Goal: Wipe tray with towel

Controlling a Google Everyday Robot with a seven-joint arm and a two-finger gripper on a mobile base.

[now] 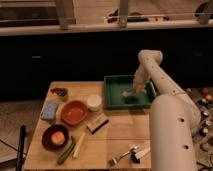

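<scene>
Camera view, one arm at work over a wooden surface (117, 134). The tray (114, 96), dark green and rectangular with a low raised rim, lay flat at the far right corner of the surface. Its long axis ran left to right, parallel to the far edge, and its right end reached the right edge of the surface. The towel (127, 93), a small pale wad with no clear long axis, lay on the tray floor right of centre.

The white arm (169, 127) rose from the near right, bent at an elbow above the tray's far right corner and came down into the tray. The end effector (134, 90) stood at the towel, on its right side and in contact with it or just above it. It was shut; whether it was clamped on the cloth could not be told.

Left of the tray, on the surface: a white cup (93, 103) just beside the tray's near left corner, an orange bowl (74, 112), a light blue sponge (50, 111) and a dark bowl (55, 138) nearer. A fork (121, 157) lay at the near edge.
</scene>
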